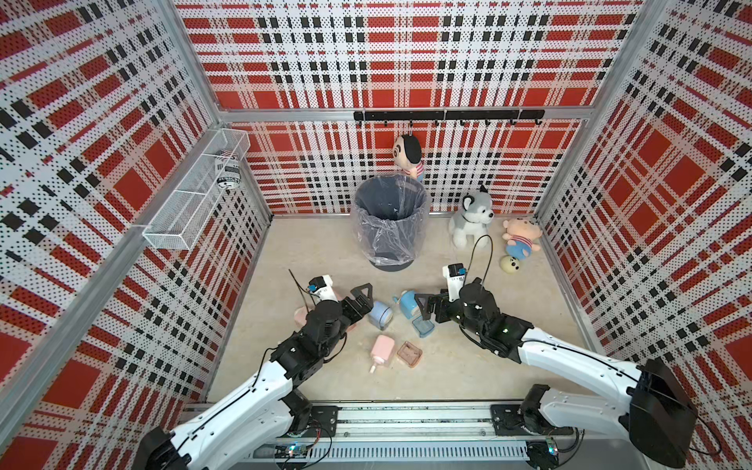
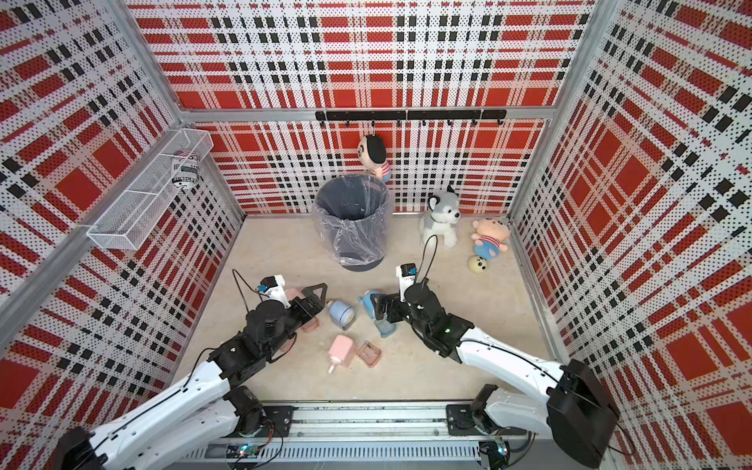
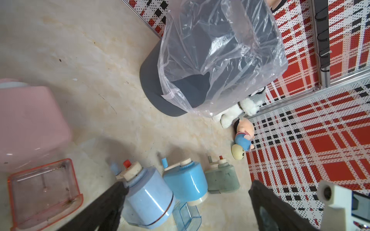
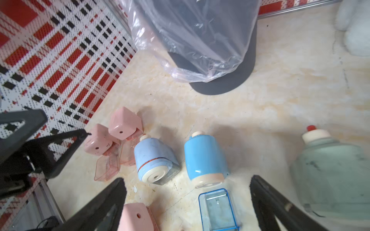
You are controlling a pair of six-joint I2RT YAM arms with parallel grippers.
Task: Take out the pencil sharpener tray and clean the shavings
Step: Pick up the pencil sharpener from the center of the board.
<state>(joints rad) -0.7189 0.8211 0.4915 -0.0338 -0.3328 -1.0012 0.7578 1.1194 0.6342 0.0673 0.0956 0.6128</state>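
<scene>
**A:** What hems the floor in, starting at the left?

**B:** The left wall (image 1: pixel 101 162), with a wire basket (image 1: pixel 191 203) hung on it above the table (image 1: pixel 321 252). The table is bare along that wall's foot and across to the bin (image 1: pixel 388 219), which stands at the back, about the middle. That is the widest free strip.

**A:** And nearer the arms?

**B:** It is crowded. A pink pair (image 4: pixel 98 144) of sharpeners lies under the left arm. Toward the front rail (image 1: pixel 407 419) lies a lone pink sharpener (image 1: pixel 382 352), with a red tray (image 1: pixel 409 354) just beside it. At the right, a husky plush (image 1: pixel 472 219) and a doll (image 1: pixel 521 240) sit near the right wall (image 1: pixel 651 203), and the table in front of them is bare.

**A:** The claws?

**B:** The left gripper (image 1: pixel 363 305) has its jaws wide apart and holds nothing. In the left wrist view one finger (image 3: pixel 108 204) overlaps the pale blue sharpener (image 3: pixel 148 198). I cannot tell whether they touch.

**A:** The right one?

**B:** The right gripper (image 1: pixel 423 307) is spread wide too, and empty. The blue tray (image 4: pixel 218 210) is out of its housing and lies on the table between the two fingers, gripped by neither. The bright blue sharpener (image 4: pixel 204 158) is just beyond it. A grey-green sharpener (image 4: pixel 330 170) lies just outside one finger.
</scene>
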